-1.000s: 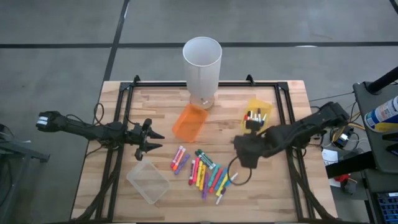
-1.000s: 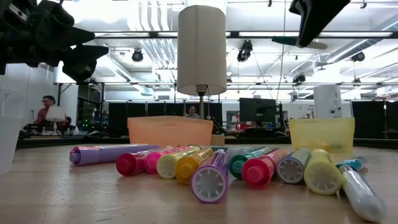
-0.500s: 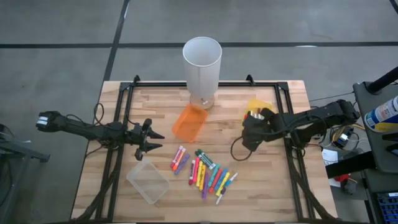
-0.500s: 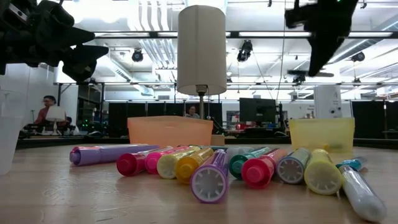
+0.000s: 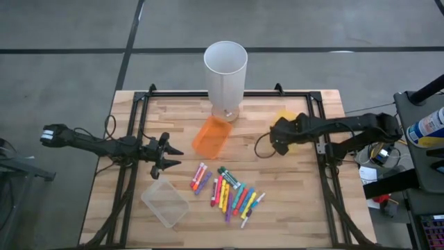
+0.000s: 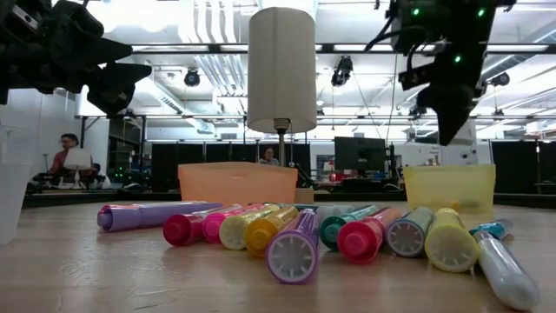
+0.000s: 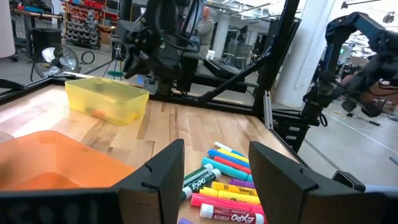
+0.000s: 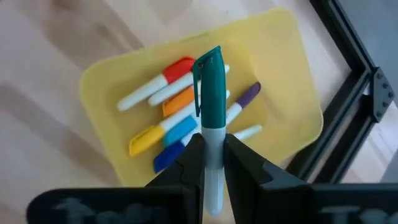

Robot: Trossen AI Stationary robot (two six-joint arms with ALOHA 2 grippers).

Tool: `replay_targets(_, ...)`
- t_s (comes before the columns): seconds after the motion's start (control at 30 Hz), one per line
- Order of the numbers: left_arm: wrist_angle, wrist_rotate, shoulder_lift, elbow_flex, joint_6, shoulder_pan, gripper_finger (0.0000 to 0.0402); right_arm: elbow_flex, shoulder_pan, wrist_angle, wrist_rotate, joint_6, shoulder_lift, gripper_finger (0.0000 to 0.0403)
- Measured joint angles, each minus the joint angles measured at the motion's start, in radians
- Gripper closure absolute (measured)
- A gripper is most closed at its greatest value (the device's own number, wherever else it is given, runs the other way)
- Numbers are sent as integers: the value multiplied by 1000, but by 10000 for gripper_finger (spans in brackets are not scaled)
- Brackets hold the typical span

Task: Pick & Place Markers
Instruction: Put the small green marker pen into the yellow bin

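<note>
Now we see the right gripper (image 8: 211, 155) clamping a teal-capped white marker (image 8: 211, 106) above the translucent yellow plastic bin (image 8: 292, 74); we judge release comes next. Left gripper (image 7: 214, 171) waits, fingers partly open.

The right arm reaches in from the desk's right edge, stretched nearly level toward the far right part of the desk; its gripper (image 5: 280, 136) hangs above the surface, wrist turned downward, jaws closed on a teal-capped marker (image 8: 211, 99) that sticks out past the fingertips; the left arm lies low and extended from the left edge, its gripper (image 5: 171, 156) over the left-centre of the desk, jaws parted, nothing between the fingers (image 7: 160, 175).
</note>
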State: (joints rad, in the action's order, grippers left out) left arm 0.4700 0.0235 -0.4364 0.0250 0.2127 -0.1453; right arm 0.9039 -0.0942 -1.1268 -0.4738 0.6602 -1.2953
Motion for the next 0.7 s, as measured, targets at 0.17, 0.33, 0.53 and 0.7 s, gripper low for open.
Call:
replay_targets(0.17, 0, 0, 0, 0, 0, 0, 227, -28, -72, 80, 2, -56, 0, 364)
replay_targets(0.33, 0, 0, 0, 0, 0, 0, 227, -63, -145, 125, 3, -93, 0, 364)
replay_targets(0.53, 0, 0, 0, 0, 0, 0, 227, -96, -219, 146, 6, -121, -1, 364)
replay_targets(0.7, 0, 0, 0, 0, 0, 0, 227, -100, -237, 163, 3, -122, -1, 352)
